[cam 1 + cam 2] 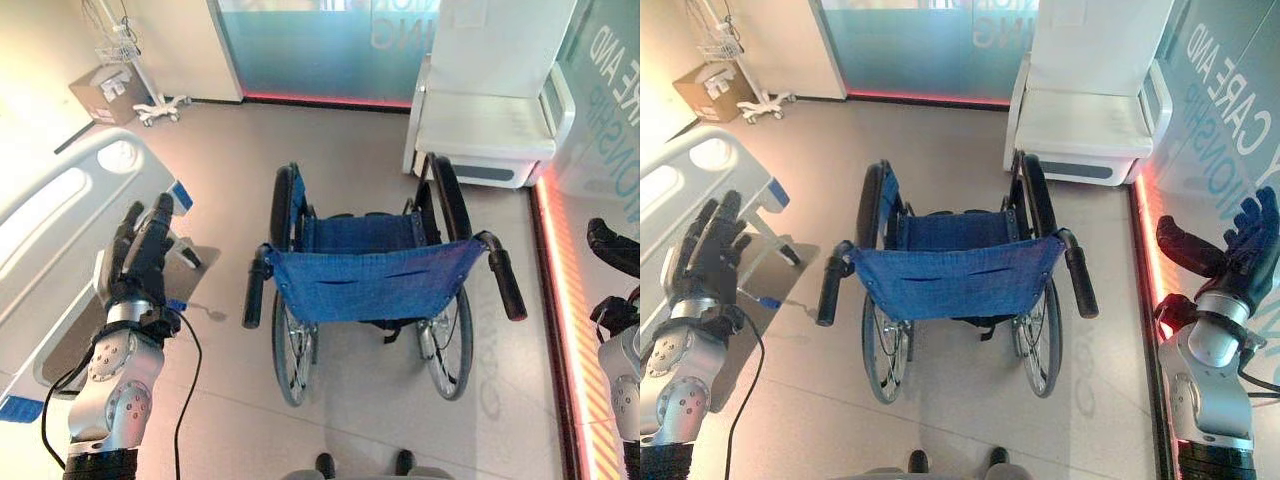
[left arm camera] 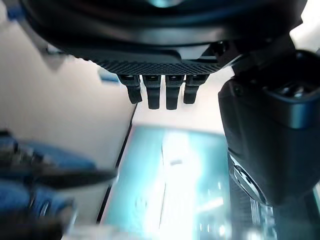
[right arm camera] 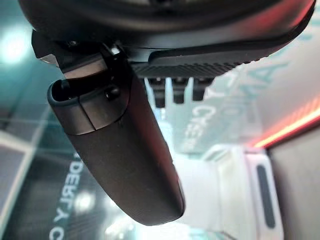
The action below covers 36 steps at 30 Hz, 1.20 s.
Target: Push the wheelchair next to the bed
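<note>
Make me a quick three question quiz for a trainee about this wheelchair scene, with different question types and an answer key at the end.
1. True or false: the left hand already grips a push handle of the wheelchair.
2. Which side of the wheelchair is the bed on, the robot's left or right?
3. The right hand is: A) shut on a handle, B) open and clear of the wheelchair, C) resting on the seat.

Key: 1. False, it is raised and open, apart from the handle. 2. Left. 3. B.

Bright room; warm glare left, wrist views blurred.
</note>
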Tool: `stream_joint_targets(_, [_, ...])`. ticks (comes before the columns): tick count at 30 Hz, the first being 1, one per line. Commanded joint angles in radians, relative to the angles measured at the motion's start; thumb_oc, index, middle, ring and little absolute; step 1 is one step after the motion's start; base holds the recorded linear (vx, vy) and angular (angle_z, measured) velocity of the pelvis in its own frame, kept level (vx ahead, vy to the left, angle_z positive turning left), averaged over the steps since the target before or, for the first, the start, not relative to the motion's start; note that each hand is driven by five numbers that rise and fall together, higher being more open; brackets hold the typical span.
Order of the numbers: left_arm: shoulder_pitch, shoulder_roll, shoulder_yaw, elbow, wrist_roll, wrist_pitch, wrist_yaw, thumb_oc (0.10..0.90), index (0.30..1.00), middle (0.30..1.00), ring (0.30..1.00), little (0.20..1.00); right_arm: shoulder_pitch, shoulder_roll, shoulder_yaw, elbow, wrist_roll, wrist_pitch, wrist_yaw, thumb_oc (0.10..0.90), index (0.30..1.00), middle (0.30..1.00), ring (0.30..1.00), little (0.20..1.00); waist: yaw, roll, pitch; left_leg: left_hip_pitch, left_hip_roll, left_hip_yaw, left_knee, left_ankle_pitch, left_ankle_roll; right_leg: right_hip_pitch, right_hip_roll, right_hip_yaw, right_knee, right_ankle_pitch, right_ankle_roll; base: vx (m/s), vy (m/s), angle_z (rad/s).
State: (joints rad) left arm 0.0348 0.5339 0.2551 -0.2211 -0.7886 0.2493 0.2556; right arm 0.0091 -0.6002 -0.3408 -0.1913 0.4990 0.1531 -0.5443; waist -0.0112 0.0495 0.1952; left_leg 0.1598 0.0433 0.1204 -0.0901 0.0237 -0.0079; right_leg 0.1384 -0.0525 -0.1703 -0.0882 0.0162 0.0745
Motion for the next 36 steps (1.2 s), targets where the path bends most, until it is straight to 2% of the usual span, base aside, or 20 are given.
stream_joint_targets(1, [-0.07, 0.099, -0.005, -0.078, -0.039, 0.003, -0.095, 0.8, 0.9, 0.9, 0.9, 0.9, -0.077, -0.082, 0.011, -0.102, -0.019, -0.045, 0.088, 0.8, 0.9, 0.9, 0.9, 0.9, 0.004, -0.031, -0.065, -0.037, 0.01, -0.004, 0.003, -0.007, -0.032, -0.01, -0.022, 0.027, 0.006, 0.014, 0.027, 0.03, -0.016, 0.01])
stream_joint_targets(7, [-0.064, 0.126, -0.027, -0.128, -0.094, 0.072, -0.189, 0.8, 0.9, 0.9, 0.9, 0.9, -0.075, -0.066, 0.053, -0.167, 0.111, 0.015, 0.189, 0.8, 0.9, 0.9, 0.9, 0.9, 0.01, -0.036, -0.062, -0.034, 0.013, 0.004, 0.003, 0.002, -0.032, -0.009, -0.021, 0.025, 0.008, 0.022, 0.03, 0.03, -0.009, -0.01])
stream_joint_targets(10, [-0.063, 0.144, -0.036, -0.129, -0.064, 0.098, -0.215, 0.8, 0.9, 0.9, 0.9, 0.9, -0.069, -0.066, 0.069, -0.183, 0.14, 0.022, 0.213, 0.8, 0.9, 0.9, 0.9, 0.9, 0.009, -0.036, -0.061, -0.034, 0.014, 0.009, 0.003, 0.004, -0.033, -0.01, -0.021, 0.025, 0.008, 0.025, 0.032, 0.0, 0.0, 0.0])
stream_joint_targets(11, [-0.058, 0.167, -0.051, -0.125, -0.058, 0.119, -0.239, 0.8, 0.9, 0.9, 0.9, 0.9, -0.061, -0.073, 0.084, -0.202, 0.175, 0.05, 0.231, 0.8, 0.9, 0.9, 0.9, 0.9, 0.007, -0.037, -0.06, -0.034, 0.014, 0.013, 0.003, 0.005, -0.034, -0.011, -0.021, 0.025, 0.006, 0.027, 0.036, 0.0, 0.0, 0.0])
stream_joint_targets(15, [-0.049, 0.194, -0.072, -0.122, -0.107, 0.161, -0.263, 0.8, 0.9, 0.9, 0.9, 0.9, -0.052, -0.094, 0.109, -0.224, 0.17, 0.107, 0.225, 0.8, 0.9, 0.9, 0.9, 0.9, 0.006, -0.038, -0.064, -0.028, 0.013, 0.015, 0.003, -0.003, -0.035, -0.005, -0.021, 0.026, 0.004, 0.022, 0.043, 0.02, 0.0, 0.01])
stream_joint_targets(22, [-0.035, 0.22, -0.102, -0.124, -0.14, 0.187, -0.257, 0.8, 0.9, 0.9, 0.9, 0.9, -0.021, -0.139, 0.138, -0.238, 0.202, 0.183, 0.259, 0.8, 0.9, 0.9, 0.9, 0.9, 0.002, -0.044, -0.065, -0.024, 0.015, 0.022, 0.003, -0.001, -0.034, -0.005, -0.021, 0.027, 0.001, 0.026, 0.048, 0.0, 0.0, 0.0])
stream_joint_targets(25, [-0.036, 0.236, -0.12, -0.112, -0.141, 0.187, -0.27, 0.8, 0.9, 0.9, 0.9, 0.9, -0.026, -0.154, 0.167, -0.233, 0.217, 0.193, 0.265, 0.8, 0.9, 0.9, 0.9, 0.9, 0.004, -0.046, -0.063, -0.021, 0.017, 0.025, 0.003, 0.001, -0.034, -0.002, -0.021, 0.024, 0.001, 0.026, 0.05, 0.0, 0.0, 0.0])
stream_joint_targets(31, [-0.047, 0.271, -0.168, -0.106, -0.121, 0.219, -0.315, 0.8, 0.9, 0.9, 0.9, 0.9, -0.033, -0.19, 0.199, -0.217, 0.122, 0.219, 0.221, 0.8, 0.9, 0.9, 0.9, 0.9, 0.005, -0.045, -0.06, -0.019, 0.019, 0.028, 0.003, 0.006, -0.034, 0.0, -0.021, 0.022, 0.001, 0.029, 0.056, 0.0, -0.001, 0.01])
stream_joint_targets(36, [-0.053, 0.298, -0.194, -0.113, -0.133, 0.241, -0.327, 0.8, 0.9, 0.9, 0.9, 0.9, -0.039, -0.23, 0.219, -0.212, 0.125, 0.255, 0.206, 0.8, 0.9, 0.9, 0.9, 0.9, 0.006, -0.043, -0.055, -0.015, 0.021, 0.027, 0.003, 0.009, -0.035, 0.004, -0.021, 0.023, 0.001, 0.03, 0.059, 0.02, -0.003, -0.02])
